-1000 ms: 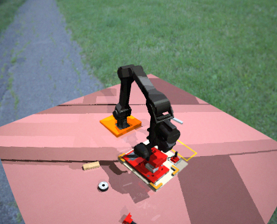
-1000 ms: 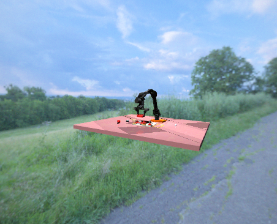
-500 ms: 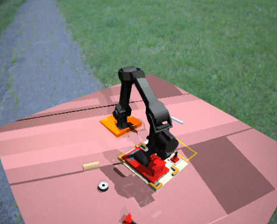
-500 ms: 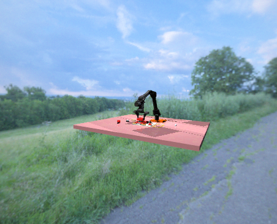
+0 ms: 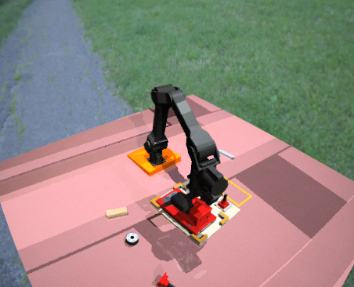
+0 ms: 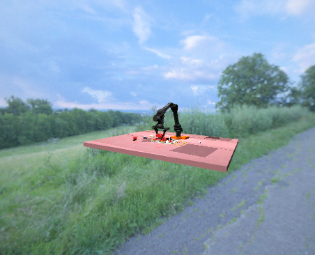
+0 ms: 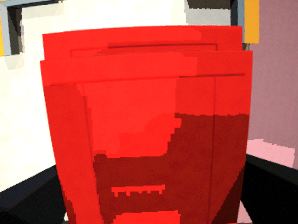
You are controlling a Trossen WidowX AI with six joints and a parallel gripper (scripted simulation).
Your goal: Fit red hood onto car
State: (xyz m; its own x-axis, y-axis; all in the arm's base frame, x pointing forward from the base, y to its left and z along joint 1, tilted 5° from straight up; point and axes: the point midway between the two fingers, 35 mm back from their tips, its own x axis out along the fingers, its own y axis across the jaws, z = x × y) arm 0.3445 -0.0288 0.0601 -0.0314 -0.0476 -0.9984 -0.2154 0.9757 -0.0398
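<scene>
Hood heading [image 5: 202,213] [image 6: 159,136] [image 7: 145,105]: we see its stepped end toward the wrist view's top, side edges running roughly up-down; we cannot tell its full long axis.
Hood look: glossy red, flat-topped, patched with shadow.
Hood place: between our gripper's fingers, over the chassis [image 5: 174,212].
Gripper [image 5: 196,205] [image 6: 161,133] [image 7: 150,168]: we grasp the hood.
</scene>
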